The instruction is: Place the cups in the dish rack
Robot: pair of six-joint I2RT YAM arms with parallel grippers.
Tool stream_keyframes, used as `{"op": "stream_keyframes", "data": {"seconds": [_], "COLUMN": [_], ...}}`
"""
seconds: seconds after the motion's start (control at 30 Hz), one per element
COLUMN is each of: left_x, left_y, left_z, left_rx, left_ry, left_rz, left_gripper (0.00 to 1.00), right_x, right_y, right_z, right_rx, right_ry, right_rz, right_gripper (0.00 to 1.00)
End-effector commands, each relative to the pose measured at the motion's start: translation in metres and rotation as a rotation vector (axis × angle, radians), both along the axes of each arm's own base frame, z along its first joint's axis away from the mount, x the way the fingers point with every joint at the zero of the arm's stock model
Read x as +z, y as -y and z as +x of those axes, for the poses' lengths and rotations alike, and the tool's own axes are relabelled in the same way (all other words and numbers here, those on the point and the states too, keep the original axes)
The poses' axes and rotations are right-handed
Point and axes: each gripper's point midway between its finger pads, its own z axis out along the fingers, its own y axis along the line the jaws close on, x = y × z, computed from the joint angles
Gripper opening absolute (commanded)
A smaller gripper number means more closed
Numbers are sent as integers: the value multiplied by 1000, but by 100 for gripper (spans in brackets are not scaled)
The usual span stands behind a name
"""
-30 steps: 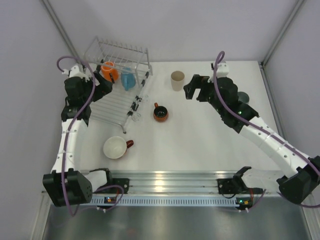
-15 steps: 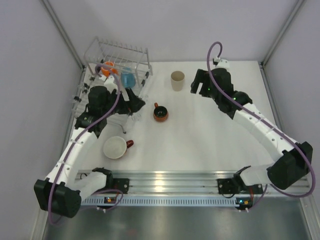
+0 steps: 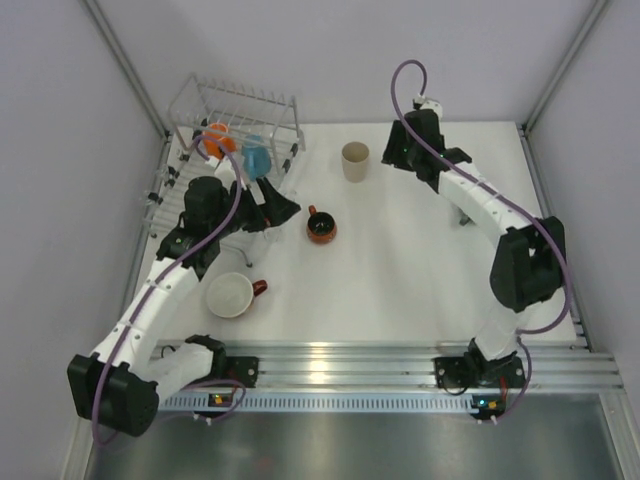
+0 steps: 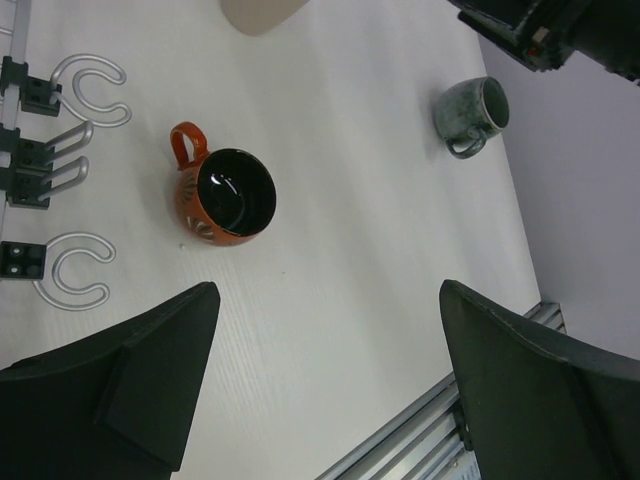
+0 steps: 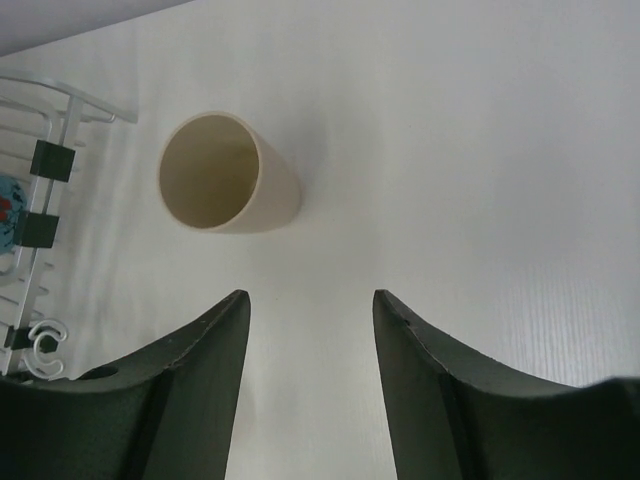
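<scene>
The dish rack (image 3: 240, 112) stands at the back left, with the orange mug (image 3: 218, 138) and the light blue mug (image 3: 257, 159) in it. On the table are the beige tumbler (image 3: 355, 160), upright, the small dark mug with a red handle (image 3: 321, 228), and the wide white cup (image 3: 231, 295). My left gripper (image 3: 283, 208) hangs open, just left of the dark mug (image 4: 225, 197); nothing lies between its fingertips (image 4: 328, 292). My right gripper (image 3: 393, 160) is open at about half width, empty, right of the tumbler (image 5: 225, 178), which lies beyond its fingertips (image 5: 310, 297).
A grey-green mug (image 4: 472, 112) stands at the right of the table, mostly hidden under my right arm in the top view. The rack's hooked edge (image 4: 62, 170) runs along the left of the left wrist view. Metal rails (image 3: 340, 360) line the near edge.
My left arm swung from the rack out to the right toward the dark mug. The right arm moved back, and its jaws narrowed.
</scene>
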Motion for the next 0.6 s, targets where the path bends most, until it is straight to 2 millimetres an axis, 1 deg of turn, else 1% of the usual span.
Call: {"op": "stream_keyframes", "data": {"seconds": [0.0,0.03,0.07,0.1,0.13,0.17,0.2,0.27,0.3,0.33,0.4,0.57], "left_x": [32,31,31,31,29,30,27,26,22,23,22,18], "left_y": [7,7,6,6,6,5,5,4,5,8,11,14], "left_z": [2,1,2,1,1,1,1,0,0,0,-2,2], "left_rx": [-15,-13,-8,-7,-7,-8,-4,-3,-9,-23,-47,-60], "left_ry": [97,94,95,97,97,102,98,99,93,101,98,90], "left_rz": [-86,-86,-85,-84,-79,-78,-75,-77,-76,-82,-85,-93], "left_gripper": [96,96,96,96,96,95,95,94,94,94,94,93], "right_x": [12,15,12,1,4,1,-7,-7,-16,-13,-19,-16], "right_y": [-19,-22,-25,-28,-30,-31,-35,-43,-46,-48,-47,-47], "right_z": [29,35,39,44,49,51,54,60,62,65,68,76], "right_rx": [30,31,28,30,28,26,27,48,55,55,50,41], "right_ry": [53,60,56,40,49,46,33,38,19,27,14,40], "right_rz": [49,57,65,63,72,77,86,108,105,109,100,86], "right_gripper": [53,53,53,53,53,53,53,52,52,51,51,51]}}
